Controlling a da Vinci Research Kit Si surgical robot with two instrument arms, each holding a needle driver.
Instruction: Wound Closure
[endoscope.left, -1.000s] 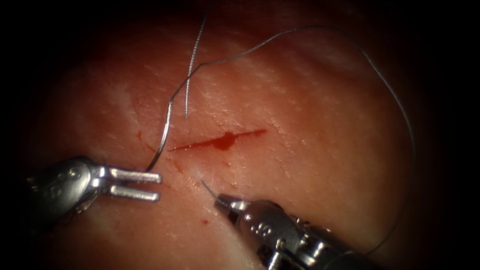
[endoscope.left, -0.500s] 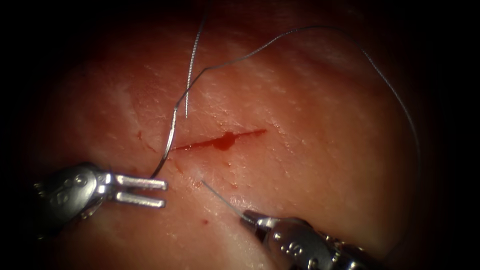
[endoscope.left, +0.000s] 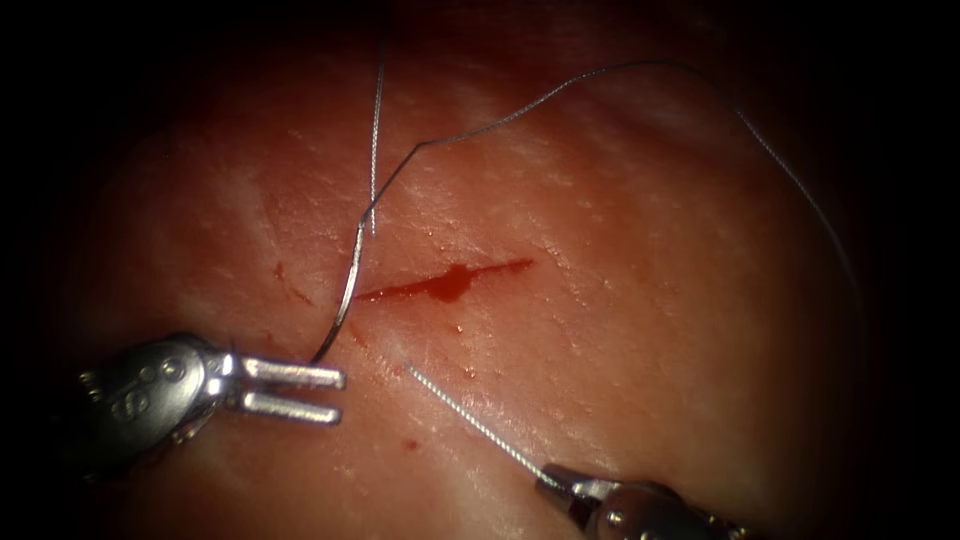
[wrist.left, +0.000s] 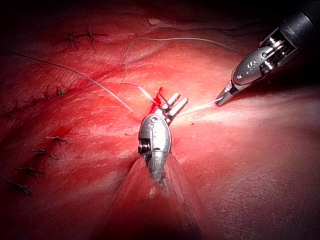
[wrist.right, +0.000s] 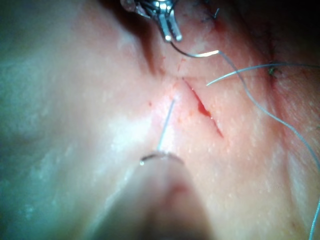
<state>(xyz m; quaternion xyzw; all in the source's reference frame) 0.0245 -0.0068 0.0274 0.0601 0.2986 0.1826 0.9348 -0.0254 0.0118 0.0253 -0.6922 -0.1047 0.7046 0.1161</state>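
The cut (endoscope.left: 445, 283) is a short red line with red fluid on the tissue (endoscope.left: 620, 330). My left tool (endoscope.left: 338, 397) sits low, left of the cut, with the curved needle held in its jaws. The curved needle (endoscope.left: 347, 290) is held by the cut's left end, its lower end in the jaws. Thread (endoscope.left: 560, 88) runs from its upper end in a wide arc to the right. My right tool (endoscope.left: 548, 472) is shut on a taut thread (endoscope.left: 470, 418) that leaves the tissue just below the cut. The left wrist view shows the same taut thread (wrist.left: 200, 106).
A loose thread end (endoscope.left: 374, 160) hangs from above to just over the cut's left end. Older dark stitches (wrist.left: 75, 37) and several more (wrist.left: 30, 170) mark the tissue further away. In the right wrist view, the left tool's jaws (wrist.right: 172, 32) are beyond the needle (wrist.right: 195, 54).
My right tool has drawn back down and to the right, pulling more thread out of the tissue. The left tool and the needle have shifted slightly right and down.
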